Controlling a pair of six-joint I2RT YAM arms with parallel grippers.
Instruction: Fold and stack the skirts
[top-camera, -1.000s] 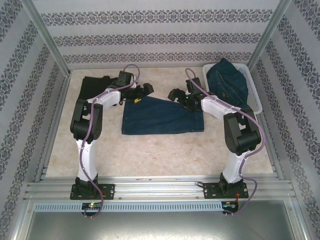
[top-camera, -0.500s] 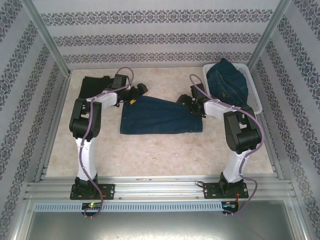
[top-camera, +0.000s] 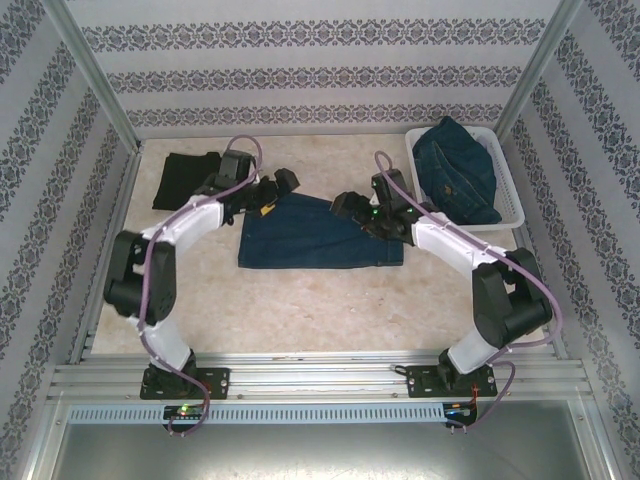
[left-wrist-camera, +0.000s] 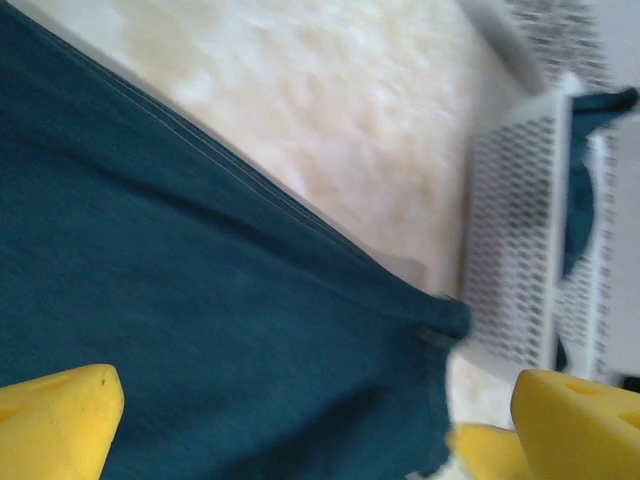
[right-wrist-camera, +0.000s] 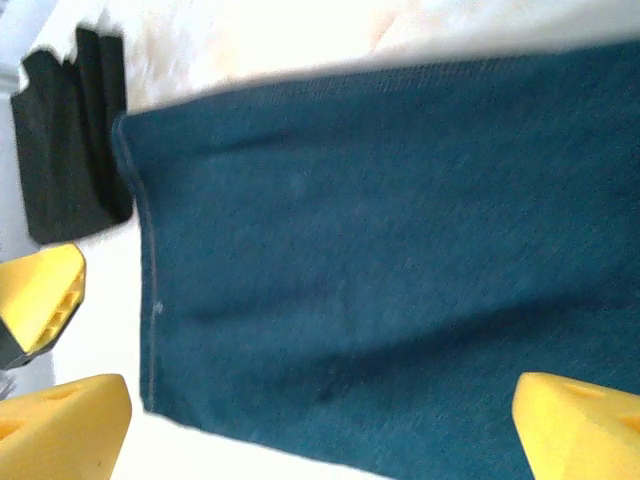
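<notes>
Left wrist: basket (left-wrist-camera: 512, 235) beyond denim skirt (left-wrist-camera: 200, 330)

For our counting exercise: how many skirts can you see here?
3: black skirt at the far left, flat denim skirt in the middle, heaped denim skirt in the white basket; more may hide beneath.

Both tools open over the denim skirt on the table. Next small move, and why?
Probably lift both tools from the skirt's far edge and back toward its near side. The left tool and right tool hang open above that edge, holding nothing, and the skirt lies already folded in half lengthwise.
</notes>
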